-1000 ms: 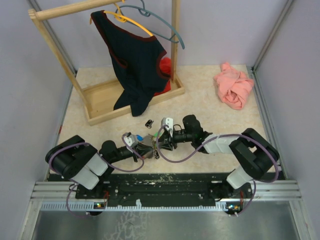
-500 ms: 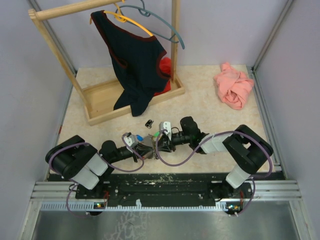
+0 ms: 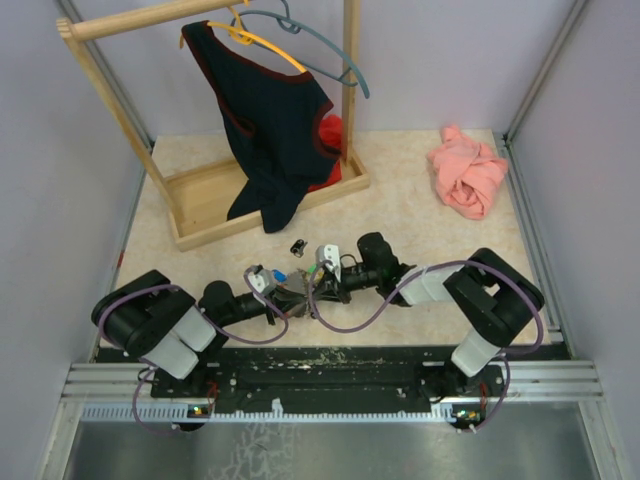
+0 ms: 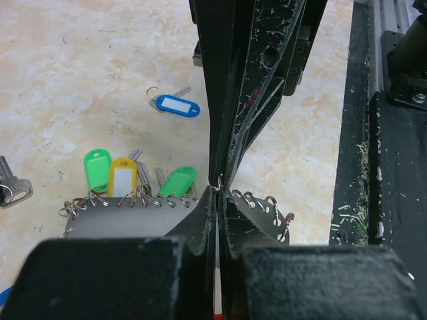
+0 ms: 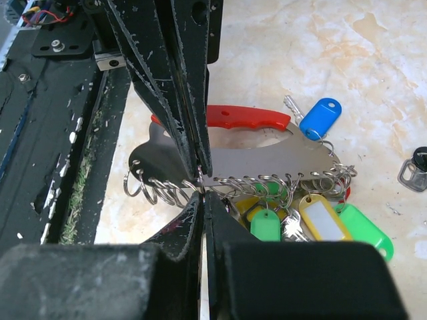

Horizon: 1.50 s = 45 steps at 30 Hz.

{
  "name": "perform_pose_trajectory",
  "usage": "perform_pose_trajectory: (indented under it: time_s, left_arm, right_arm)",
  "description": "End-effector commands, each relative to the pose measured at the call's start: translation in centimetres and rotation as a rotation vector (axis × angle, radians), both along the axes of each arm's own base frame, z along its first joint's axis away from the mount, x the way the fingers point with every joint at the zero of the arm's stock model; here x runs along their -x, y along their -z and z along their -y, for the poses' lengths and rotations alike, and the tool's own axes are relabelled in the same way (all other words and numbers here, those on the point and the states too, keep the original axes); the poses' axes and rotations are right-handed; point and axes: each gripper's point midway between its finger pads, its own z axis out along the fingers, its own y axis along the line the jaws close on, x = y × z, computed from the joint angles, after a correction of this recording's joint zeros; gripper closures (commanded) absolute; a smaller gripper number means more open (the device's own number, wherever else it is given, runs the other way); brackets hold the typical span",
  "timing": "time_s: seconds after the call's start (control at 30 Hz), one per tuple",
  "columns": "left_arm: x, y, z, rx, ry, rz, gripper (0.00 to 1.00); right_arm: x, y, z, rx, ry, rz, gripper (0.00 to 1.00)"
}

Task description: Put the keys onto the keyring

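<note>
A flat grey metal plate (image 5: pixel 267 159) with a red handle (image 5: pixel 247 117) lies on the table, its edge lined with several keyrings (image 5: pixel 150 190). Keys with green (image 5: pixel 267 224), yellow (image 5: pixel 323 217) and blue (image 5: pixel 320 119) tags hang on its rings. A loose blue-tagged key (image 4: pixel 177 105) lies apart. My left gripper (image 4: pixel 219 191) and right gripper (image 5: pixel 203 195) meet tip to tip at the plate's edge. Both are shut on one small keyring (image 4: pixel 219 179) standing between them. In the top view the left gripper (image 3: pixel 298 292) and right gripper (image 3: pixel 313 289) touch mid-table.
A small black key (image 3: pixel 297 245) lies just beyond the grippers, also at the right in the right wrist view (image 5: pixel 415 170). A wooden rack (image 3: pixel 200 195) with a dark garment (image 3: pixel 270 130) stands at the back left, a pink cloth (image 3: pixel 467 175) at the back right. The black base rail (image 3: pixel 320 365) runs along the near edge.
My right gripper has slid left up to the left gripper's tips and its jaws have come together on the ring. The left arm has stayed still.
</note>
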Motion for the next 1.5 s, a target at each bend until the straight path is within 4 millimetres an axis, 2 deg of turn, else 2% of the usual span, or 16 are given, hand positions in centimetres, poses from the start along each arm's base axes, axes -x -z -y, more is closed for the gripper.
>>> perform_pose_trajectory:
  time_s: [0.0,0.13,0.3,0.47,0.93,1.47]
  left_arm:
    - [0.2,-4.8,-0.1,0.134,0.011,0.192,0.99]
    - [0.0,-4.5,0.1,0.127,0.01,0.185,0.99]
    - [0.1,-4.4,0.2,0.126,0.019,0.185,0.93]
    - [0.1,-4.4,0.2,0.124,0.02,0.184,0.88]
    - [0.1,-4.3,0.7,0.123,0.045,0.181,0.78]
    - [-0.1,-4.2,1.2,0.125,0.068,0.172,0.8]
  right_arm:
    - [-0.8,-2.2,-0.7,0.007,-0.014,0.09,1.0]
    - [-1.0,-1.7,-0.2,0.126,0.0,0.113,1.0]
    - [-1.4,-1.2,0.4,0.245,0.032,0.123,1.0]
    - [-1.5,-1.8,0.3,0.294,0.037,0.14,1.0]
    - [-1.2,-3.6,-0.7,0.316,0.026,0.171,1.0]
    - [-0.7,-4.4,-1.7,0.306,0.006,0.184,1.0]
